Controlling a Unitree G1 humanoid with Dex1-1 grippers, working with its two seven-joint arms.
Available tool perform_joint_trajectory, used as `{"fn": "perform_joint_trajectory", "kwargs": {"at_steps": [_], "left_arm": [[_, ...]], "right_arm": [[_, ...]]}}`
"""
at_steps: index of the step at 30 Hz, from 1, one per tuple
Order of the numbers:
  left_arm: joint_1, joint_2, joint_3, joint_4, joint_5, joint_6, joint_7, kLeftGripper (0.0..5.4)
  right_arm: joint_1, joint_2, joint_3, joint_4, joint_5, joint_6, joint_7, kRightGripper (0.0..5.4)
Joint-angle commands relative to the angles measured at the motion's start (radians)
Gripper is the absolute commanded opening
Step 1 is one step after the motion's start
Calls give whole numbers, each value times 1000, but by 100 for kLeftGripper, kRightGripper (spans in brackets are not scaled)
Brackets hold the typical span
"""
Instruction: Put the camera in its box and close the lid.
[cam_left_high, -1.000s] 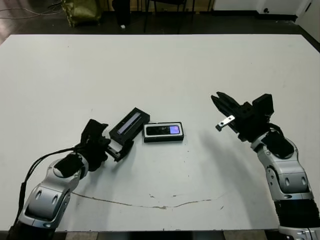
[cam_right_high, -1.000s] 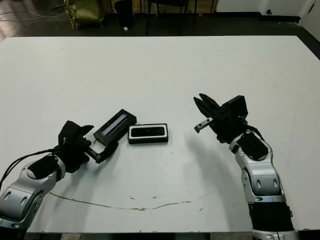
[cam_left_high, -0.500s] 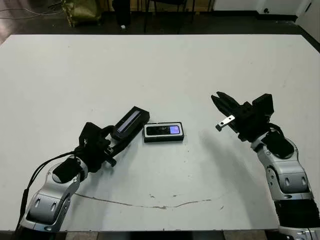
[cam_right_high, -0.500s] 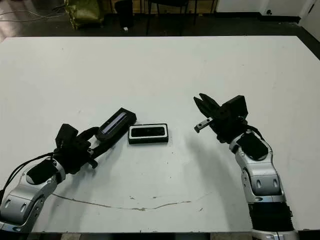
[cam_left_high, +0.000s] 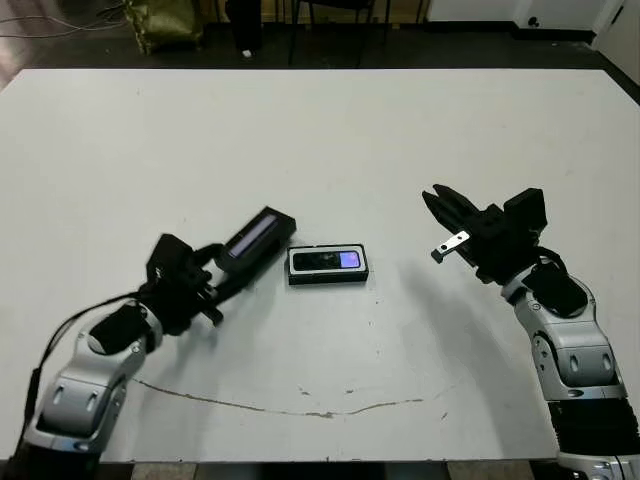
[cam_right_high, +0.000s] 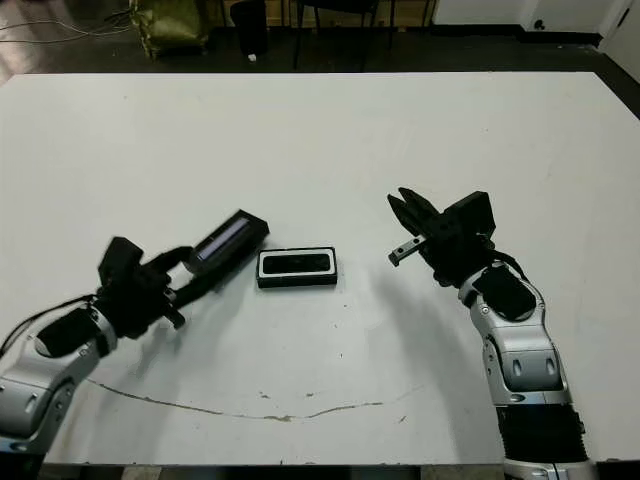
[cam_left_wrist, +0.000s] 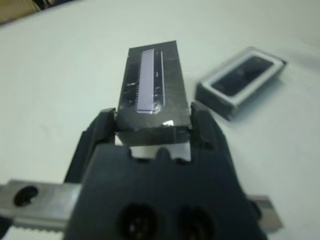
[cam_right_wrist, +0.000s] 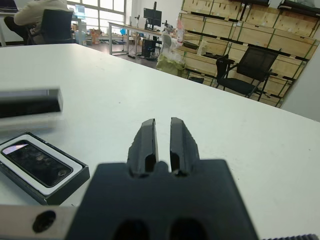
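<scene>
Camera (cam_left_high: 330, 261), slim black rectangular device w/ bluish-purple screen patch, lies flat inside its box (cam_left_high: 327, 278), a shallow black tray w/ white lining, centre of the head view on the white table (cam_left_high: 330, 130).

Lid (cam_left_high: 255, 240), flat black rectangular cover w/ pale bluish-grey stripe: clamped at its near end between the left gripper's (cam_left_wrist: 152, 124) two black fingers. Vs 1.0 s ago it is off the table, tilted up, far end now just left of the box's upper-left corner. Box and camera unchanged. Judgement: camera step done; lid-closing step in progress, lid needs carrying right and levelling over the tray.

Right gripper (cam_right_wrist: 162, 140): fingers nearly together, narrow gap, holding nothing; hovers right of centre, well apart from the box, same place as before.

Room: table bare around the box on all sides; table edges far off. Right arm not in the lid's path. Risk: lid skewed vs box's long axis, may catch a rim.
</scene>
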Motion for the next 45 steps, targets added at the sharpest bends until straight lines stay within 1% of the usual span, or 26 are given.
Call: {"fn": "perform_joint_trajectory", "kwargs": {"at_steps": [1, 6, 8, 11, 14, 17, 21, 26, 28, 30, 33, 36, 39, 42, 45], "left_arm": [[-33, 15, 46, 13, -5, -24, 15, 192], [-118, 27, 97, 71, 3, -67, 26, 192], [-151, 42, 100, 102, 16, -89, 21, 192], [-193, 56, 100, 173, 5, -151, -23, 192], [-250, 71, 92, 287, -34, -231, -142, 192], [-312, 93, 69, 395, -61, -273, -276, 192], [-396, 116, 18, 523, -54, -290, -416, 192], [-476, 137, -47, 622, -28, -263, -538, 192], [-490, 137, -64, 641, -18, -271, -570, 192], [-500, 137, -76, 659, -11, -289, -601, 192], [-513, 134, -89, 687, -7, -304, -641, 192], [-521, 133, -101, 708, 9, -315, -658, 192], [-515, 127, -104, 715, 22, -336, -655, 190], [-510, 119, -106, 721, 24, -326, -649, 190], [-506, 109, -107, 728, 10, -313, -664, 190]], "right_arm": [[16, -2, -3, 17, 7, 4, 6, 0], [15, -4, 2, 11, -6, 7, -2, 0], [15, -4, 1, 9, -5, 14, -4, 0], [16, -4, 0, 2, -5, 24, -9, 0], [18, -5, -1, -4, -5, 31, -14, 0], [18, -10, 1, -8, -12, 30, -19, 0], [14, -9, -5, 1, 1, 29, -11, 0], [15, -10, -18, -11, 22, 44, -12, 0], [16, -7, -28, -13, 38, 51, -13, 0], [17, -1, -44, -18, 67, 74, -14, 0], [14, 13, -77, -14, 147, 117, 0, 0], [3, 14, -98, 18, 205, 130, 32, 0], [-6, 7, -101, 39, 212, 120, 45, 0], [-5, 3, -95, 27, 192, 119, 32, 0], [-3, 7, -91, 28, 175, 101, 29, 0]]}}
